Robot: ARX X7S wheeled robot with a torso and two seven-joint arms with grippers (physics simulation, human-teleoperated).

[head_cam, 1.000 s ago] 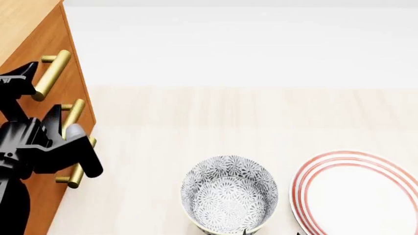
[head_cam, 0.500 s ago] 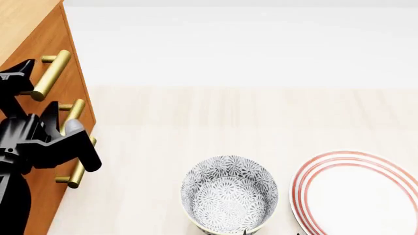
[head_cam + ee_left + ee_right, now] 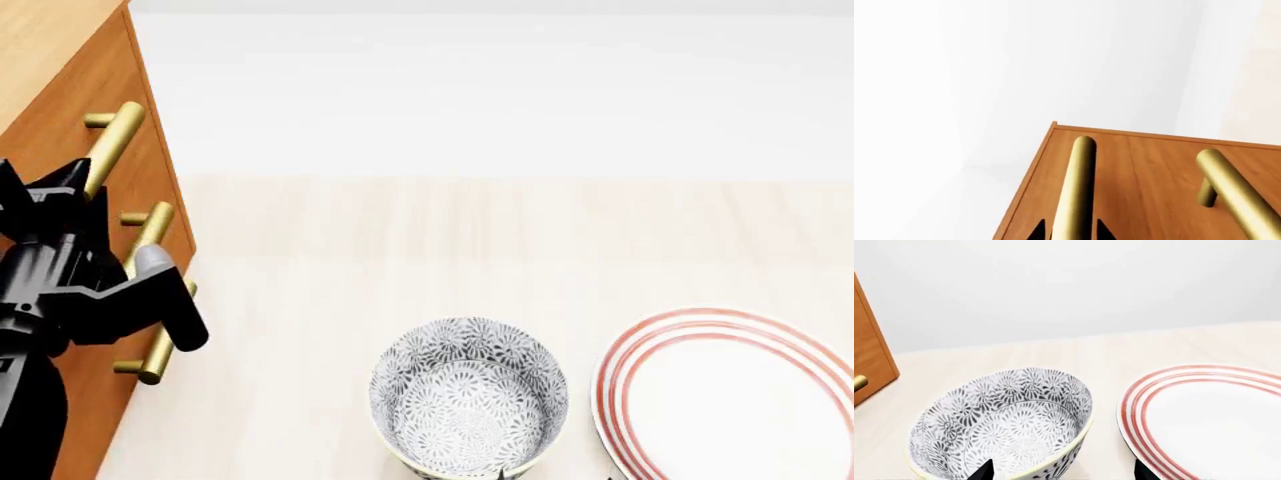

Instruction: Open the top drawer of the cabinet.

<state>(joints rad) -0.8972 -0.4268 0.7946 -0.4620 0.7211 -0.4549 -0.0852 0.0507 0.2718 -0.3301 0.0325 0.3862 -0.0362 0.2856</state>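
Brass bar handle [image 3: 112,138] of the top drawer [image 3: 83,120] sits between the spread fingers of the left hand [image 3: 1069,231], on the cabinet [image 3: 54,60] at the surface's left. Close fully on the bar, then pull straight out, perpendicular to the front.

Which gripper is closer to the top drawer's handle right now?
Left. The left gripper is at the top drawer's handle, its fingers straddling the bar. The right gripper is far off, beside the patterned bowl.
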